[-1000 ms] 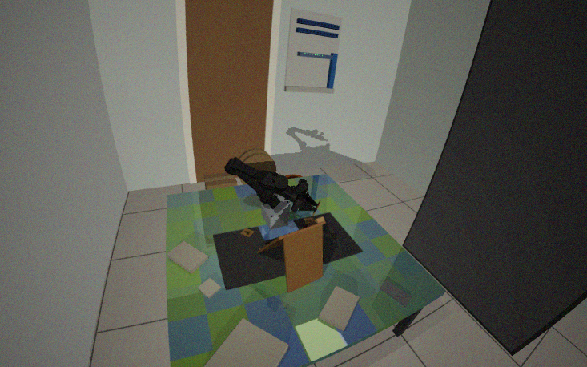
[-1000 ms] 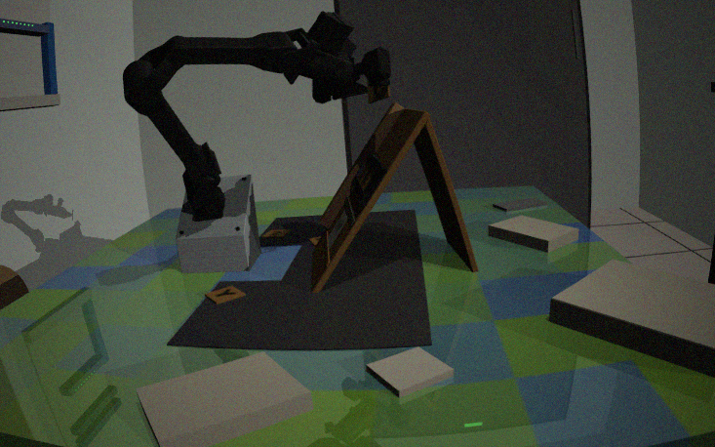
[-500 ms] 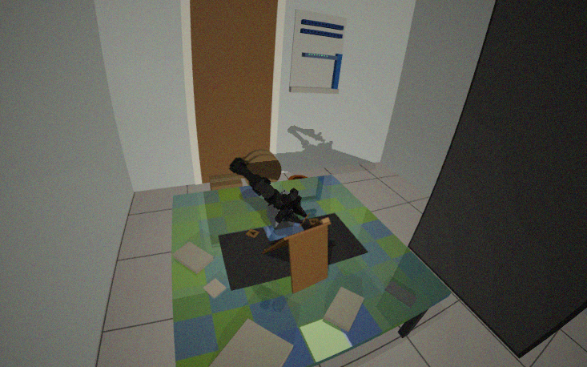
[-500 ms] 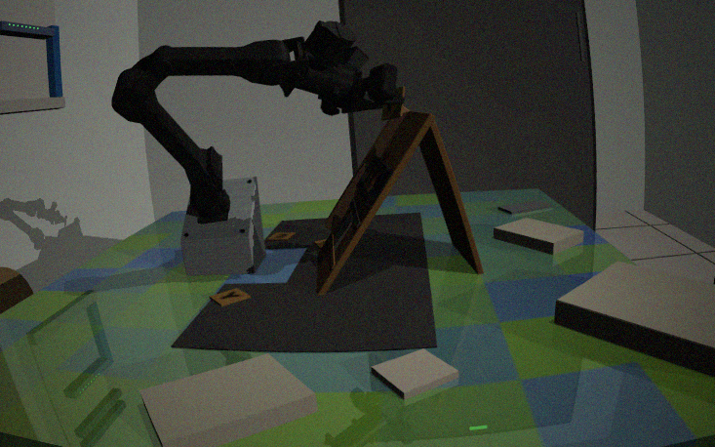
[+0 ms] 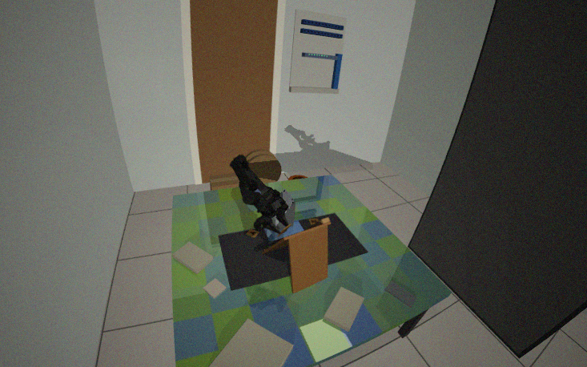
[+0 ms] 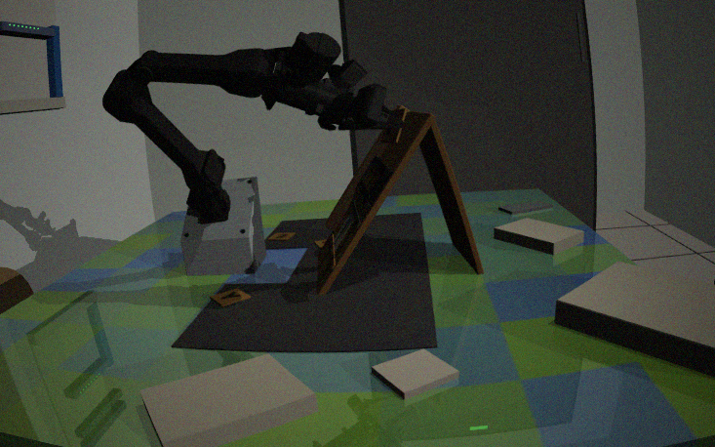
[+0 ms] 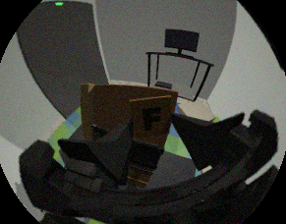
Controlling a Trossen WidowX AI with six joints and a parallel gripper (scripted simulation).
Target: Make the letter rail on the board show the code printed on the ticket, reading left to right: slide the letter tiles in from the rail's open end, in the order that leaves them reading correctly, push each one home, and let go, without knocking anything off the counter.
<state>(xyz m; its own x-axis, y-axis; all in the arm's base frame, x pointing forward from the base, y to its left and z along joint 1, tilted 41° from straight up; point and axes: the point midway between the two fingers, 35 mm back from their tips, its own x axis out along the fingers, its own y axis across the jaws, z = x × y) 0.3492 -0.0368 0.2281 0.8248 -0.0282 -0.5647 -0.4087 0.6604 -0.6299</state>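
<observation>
My gripper (image 5: 281, 229) (image 6: 394, 120) (image 7: 151, 118) is shut on the wooden F tile (image 6: 402, 126) (image 7: 152, 126), whose letter stands upright in the wrist view. The tile is at the upper part of the sloping face of the wooden A-shaped board (image 5: 308, 260) (image 6: 454, 194) (image 7: 107, 109), near its top edge; whether it touches or sits in the rail I cannot tell. The Y tile (image 5: 252, 233) (image 6: 230, 297) lies flat by the dark mat's edge. Another tile (image 5: 315, 221) (image 6: 281, 237) lies on the mat's other side, its letter unclear. The ticket's code is not readable; arm and fingers hide much of the rail.
The board stands on a dark mat (image 5: 251, 269) (image 6: 381, 330). Pale flat blocks (image 5: 192, 256) (image 6: 229, 397) and a smaller one (image 5: 215, 288) (image 6: 415, 372) lie around it on the glass counter. A large pale slab (image 6: 654, 316) and another block (image 5: 343, 308) (image 6: 538, 234) lie behind the board.
</observation>
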